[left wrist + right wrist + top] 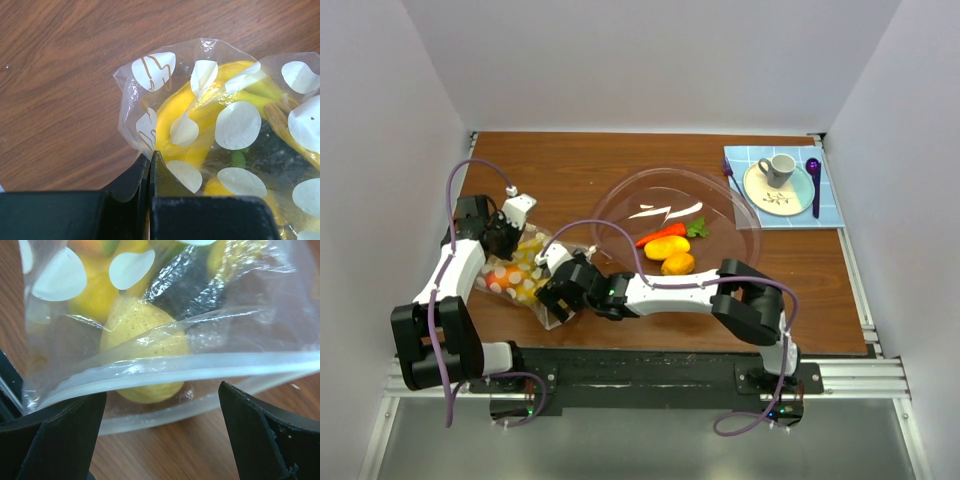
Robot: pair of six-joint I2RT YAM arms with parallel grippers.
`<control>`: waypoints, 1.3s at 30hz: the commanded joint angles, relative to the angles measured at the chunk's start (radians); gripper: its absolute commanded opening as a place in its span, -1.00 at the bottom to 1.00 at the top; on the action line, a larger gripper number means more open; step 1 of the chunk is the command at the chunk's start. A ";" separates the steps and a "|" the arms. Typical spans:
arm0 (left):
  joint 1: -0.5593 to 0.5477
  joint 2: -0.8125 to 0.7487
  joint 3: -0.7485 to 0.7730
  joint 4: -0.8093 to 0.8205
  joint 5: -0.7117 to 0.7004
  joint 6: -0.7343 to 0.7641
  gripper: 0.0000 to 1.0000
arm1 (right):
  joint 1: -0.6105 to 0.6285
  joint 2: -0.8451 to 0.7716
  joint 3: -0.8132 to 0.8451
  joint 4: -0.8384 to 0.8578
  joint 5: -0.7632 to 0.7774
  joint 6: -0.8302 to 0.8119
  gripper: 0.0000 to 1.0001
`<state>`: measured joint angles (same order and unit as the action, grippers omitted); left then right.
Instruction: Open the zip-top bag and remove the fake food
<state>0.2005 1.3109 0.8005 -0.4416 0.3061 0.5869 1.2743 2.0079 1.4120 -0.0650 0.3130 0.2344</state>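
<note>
Fingers (pixel 55 440) astride zip-top bag (pixel 235 295), zip (pixel 200 366) crosswise

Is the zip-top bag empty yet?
Not empty. Yellow fake food shows through the zip-top bag in both wrist views; the left pincer is shut on its corner.

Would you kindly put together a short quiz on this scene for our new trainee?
1. True or false: the left hand is shut on a corner of the zip-top bag.
2. The right hand, at the bag's zip edge, is: A) open, B) shut on the bag, C) shut on nothing.
3. Fill in: the cup stands on a ____.
Key: 1 true; 2 A; 3 plate.
</note>
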 commanded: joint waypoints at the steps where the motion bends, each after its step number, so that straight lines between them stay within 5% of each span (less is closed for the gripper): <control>1: -0.003 0.008 0.006 0.034 0.010 0.004 -1.00 | 0.000 0.052 0.051 0.060 -0.041 -0.006 0.97; 13: -0.003 0.010 -0.027 0.030 0.028 0.005 -1.00 | -0.001 0.169 0.176 0.062 -0.065 0.006 0.90; 21: -0.003 0.010 -0.049 0.069 -0.015 0.011 -1.00 | 0.002 0.046 0.050 0.106 -0.069 0.019 -0.08; 31: 0.089 0.065 0.048 0.060 -0.018 0.031 -1.00 | 0.013 -0.305 -0.246 0.068 0.041 0.054 -0.14; 39: 0.056 0.016 0.094 -0.077 0.106 -0.010 -1.00 | -0.108 -0.468 -0.197 -0.047 0.189 0.034 -0.33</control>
<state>0.2783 1.3724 0.8387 -0.4377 0.3248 0.5934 1.2545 1.5963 1.1732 -0.0521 0.3969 0.2604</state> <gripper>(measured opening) 0.027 0.716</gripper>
